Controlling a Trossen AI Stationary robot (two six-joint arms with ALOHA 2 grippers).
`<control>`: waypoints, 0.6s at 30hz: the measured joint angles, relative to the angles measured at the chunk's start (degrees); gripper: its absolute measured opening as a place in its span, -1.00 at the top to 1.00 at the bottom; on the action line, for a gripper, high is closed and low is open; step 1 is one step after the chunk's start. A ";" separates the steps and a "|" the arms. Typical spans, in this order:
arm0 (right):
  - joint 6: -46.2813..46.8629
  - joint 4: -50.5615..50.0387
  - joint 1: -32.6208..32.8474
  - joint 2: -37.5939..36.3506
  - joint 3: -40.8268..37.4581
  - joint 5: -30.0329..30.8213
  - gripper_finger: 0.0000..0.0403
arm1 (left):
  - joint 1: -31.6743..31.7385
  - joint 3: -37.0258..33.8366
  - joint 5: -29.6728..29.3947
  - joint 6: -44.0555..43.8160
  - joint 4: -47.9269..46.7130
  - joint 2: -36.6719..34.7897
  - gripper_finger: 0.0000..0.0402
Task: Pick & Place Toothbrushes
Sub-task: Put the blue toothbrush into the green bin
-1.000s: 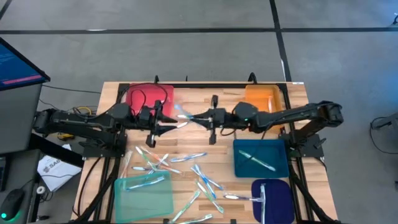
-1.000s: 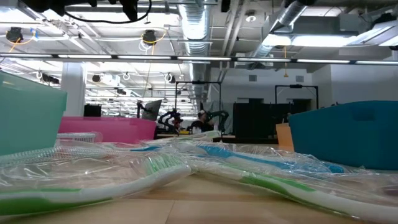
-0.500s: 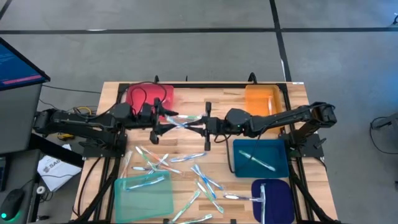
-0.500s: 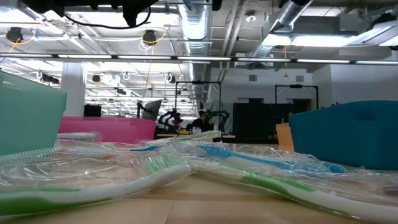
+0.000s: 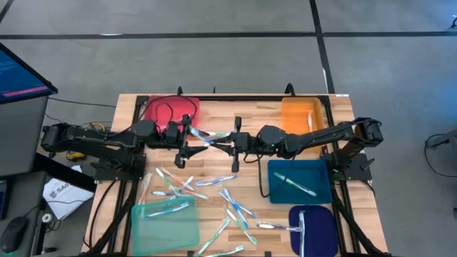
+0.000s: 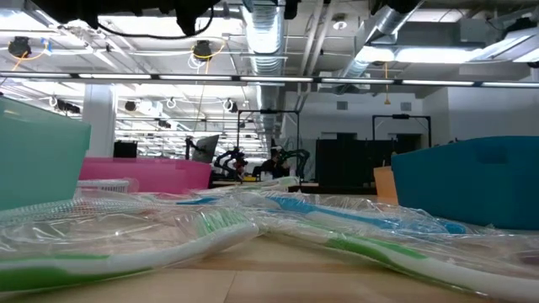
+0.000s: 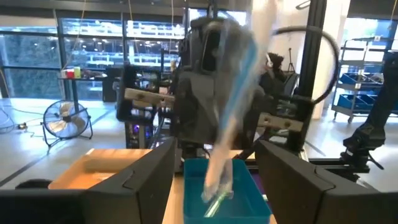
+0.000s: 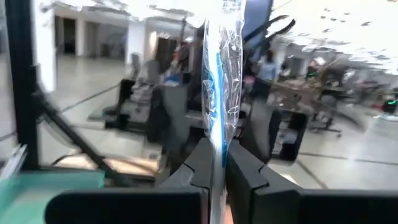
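One toothbrush (image 5: 211,135), white with blue in a clear wrapper, hangs at a steep slant in the air over the table's middle, between my two grippers. My right gripper (image 5: 232,139) is shut on it from the right. My left gripper (image 5: 187,137) faces it from the left and is open. In the left wrist view the toothbrush (image 7: 233,112) stands in the gap of my left gripper (image 7: 214,155), apart from both fingers as far as I can see. Several more wrapped toothbrushes (image 5: 207,193) lie loose on the near half of the table. My right gripper pinches the toothbrush between its two fingers (image 8: 199,165), on the wrapped end (image 8: 217,146) that points toward the table's right. The fingers come level from the table's right, at an angle to the toothbrush. The toothbrush is lifted clear and its other end (image 5: 191,130) points up, above my left gripper's fingers.
A red tray (image 5: 161,107) with a black cable and an orange tray (image 5: 303,114) sit at the far edge. A blue tray (image 5: 314,175), a dark blue tray (image 5: 321,228) and a teal tray (image 5: 161,225) sit nearer, each with a toothbrush in it. The low view shows wrapped toothbrushes (image 6: 253,227) up close.
My right gripper has moved toward the table's left, up to the toothbrush and my left gripper. My left gripper has shifted a little toward the table's right. The toothbrush now stands at a steep slant between the two grippers.
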 joint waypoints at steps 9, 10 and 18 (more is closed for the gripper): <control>0.04 -2.76 0.00 0.34 -0.16 1.86 0.93 | 0.00 0.00 0.00 0.59 4.85 3.86 -0.04; 0.22 -2.79 0.00 0.36 -0.16 1.87 0.93 | 0.00 0.00 0.00 0.61 5.13 3.86 -0.04; 3.51 -5.71 -1.42 0.32 -0.16 1.45 0.92 | 0.00 0.00 0.16 0.45 5.01 3.49 0.02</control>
